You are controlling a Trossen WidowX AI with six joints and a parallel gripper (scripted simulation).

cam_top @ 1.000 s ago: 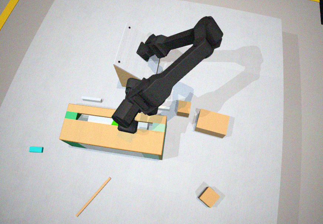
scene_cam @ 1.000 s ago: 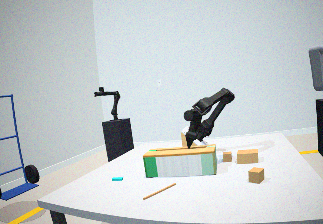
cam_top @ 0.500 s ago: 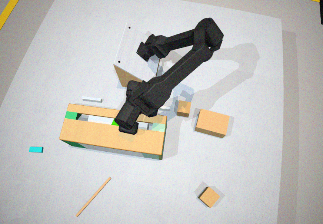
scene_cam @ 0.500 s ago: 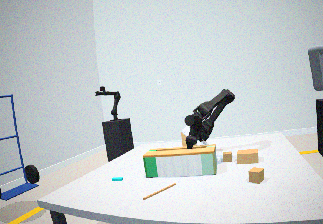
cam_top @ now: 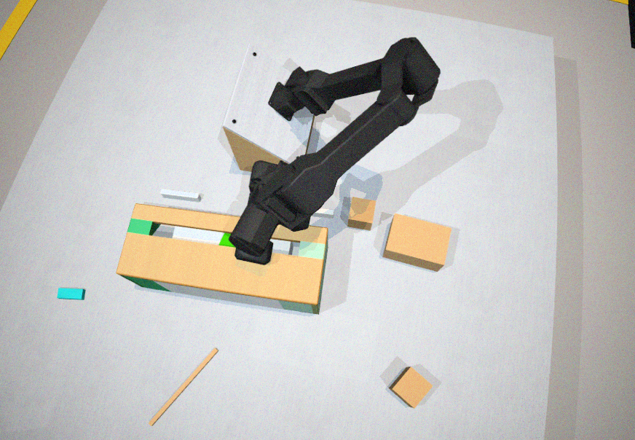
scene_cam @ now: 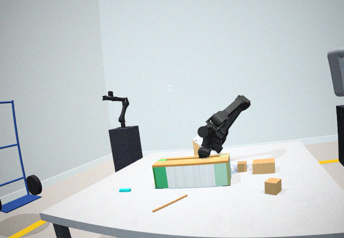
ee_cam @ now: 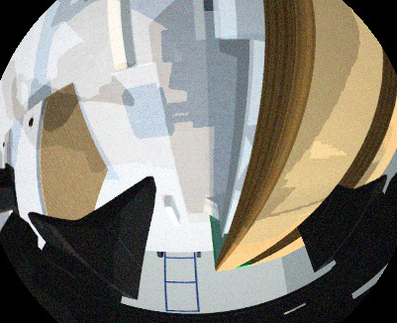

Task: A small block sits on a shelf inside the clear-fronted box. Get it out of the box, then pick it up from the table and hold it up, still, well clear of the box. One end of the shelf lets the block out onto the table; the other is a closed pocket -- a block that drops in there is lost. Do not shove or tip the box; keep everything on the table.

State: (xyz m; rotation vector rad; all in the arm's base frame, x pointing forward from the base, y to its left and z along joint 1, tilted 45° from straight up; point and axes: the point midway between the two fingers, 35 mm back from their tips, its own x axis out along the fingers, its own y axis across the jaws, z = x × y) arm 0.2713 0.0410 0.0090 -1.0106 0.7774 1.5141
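The wooden-topped box stands on the table, with a dark green panel at its left end and a pale green one at its right. The bright green block shows through the top slot, on the white shelf, just left of the gripper's housing. The block cannot be made out in the exterior view or wrist views. My gripper is open and empty, low at the box's rear top strip. One finger is behind the box; the other's tip is hidden by the strip. The top view hides both fingertips.
A white slanted stand is behind the box. A white bar lies behind its left part. Wooden blocks stand to the right. A cyan block lies left; a wooden stick lies in front.
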